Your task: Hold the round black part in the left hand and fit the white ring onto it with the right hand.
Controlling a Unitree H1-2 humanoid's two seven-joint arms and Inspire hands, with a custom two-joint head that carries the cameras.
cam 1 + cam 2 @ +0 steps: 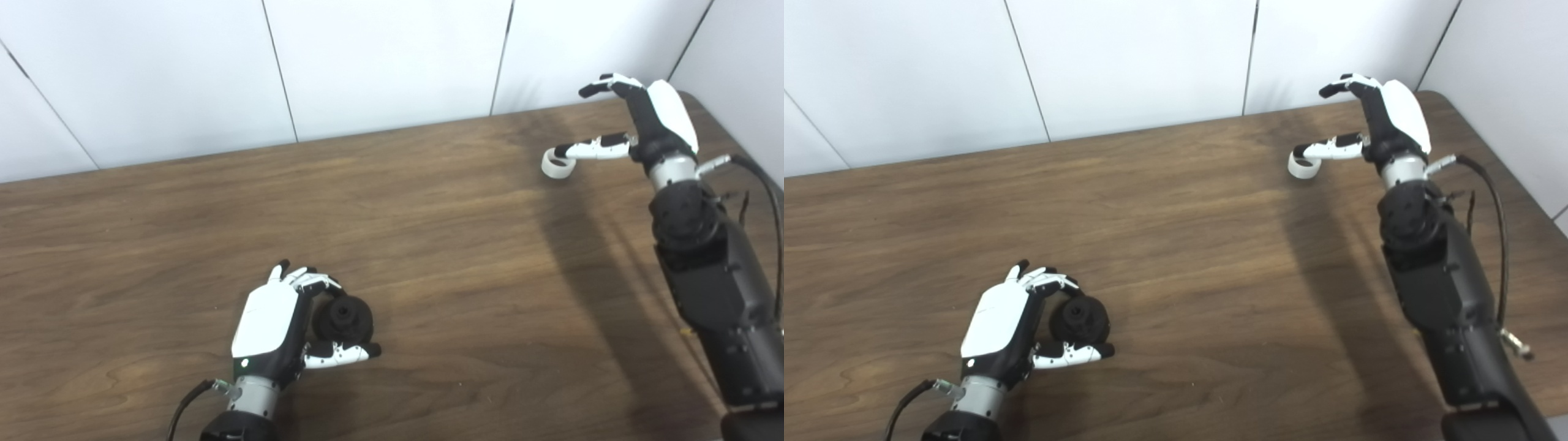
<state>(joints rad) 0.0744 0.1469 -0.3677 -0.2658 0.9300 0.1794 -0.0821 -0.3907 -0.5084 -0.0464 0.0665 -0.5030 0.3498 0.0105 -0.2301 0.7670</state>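
Left eye view: right hand [643, 122] at upper right of the frame, fingers spread, grasping nothing. Its thumb tip touches or overlaps the white ring [558, 164], which lies on the table [441, 245] just left of the thumb, with its opening tilted toward the camera. At lower left, the left hand [288, 324] curls around the round black part [344, 318], well apart from the ring.

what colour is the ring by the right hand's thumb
White; the ring shows best in the left eye view, on the brown wood table by the right hand.
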